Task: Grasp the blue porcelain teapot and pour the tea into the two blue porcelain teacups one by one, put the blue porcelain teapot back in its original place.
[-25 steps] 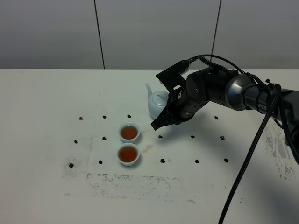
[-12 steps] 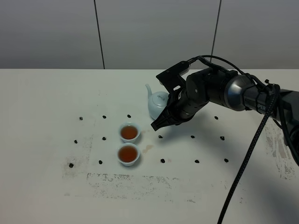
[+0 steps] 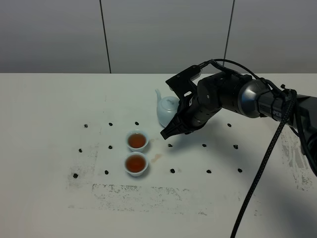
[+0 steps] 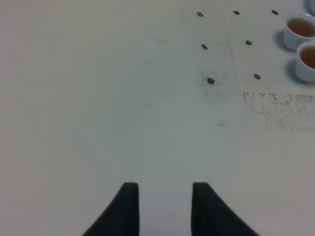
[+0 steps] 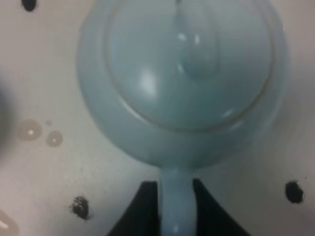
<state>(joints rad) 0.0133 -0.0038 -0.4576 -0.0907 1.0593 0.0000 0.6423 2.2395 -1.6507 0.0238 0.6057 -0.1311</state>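
The right gripper (image 5: 177, 206) of the black arm has its 2 dark fingers (image 5: 142, 209) flanking the loop handle of the pale sky-blue glazed round teapot (image 5: 182, 83). The jaws sit close on either side of the handle, but whether they press it or stand just off it cannot be told. Directly ahead of the fingertips lies the teapot's round body with its knobbed lid, resting on the white table (image 5: 44, 59). To one side of the body, 2 small brownish droplets (image 5: 30, 131) lie on the table.

In the high view, the right gripper (image 3: 169, 132) points down at the table beside the teapot (image 3: 166, 110), whose curved spout aims away from the arm. Beyond the gripper tip, well apart from it, stand the 2 small pale-blue handleless cups: the nearer cup (image 3: 137, 140) and the farther cup (image 3: 136, 163), each holding reddish-brown tea.

The left gripper (image 4: 162, 196) hangs over bare table with its 2 black fingers narrow, holding nothing. Far ahead of it, small black dots (image 4: 210, 80) mark the surface, with both cups past them.
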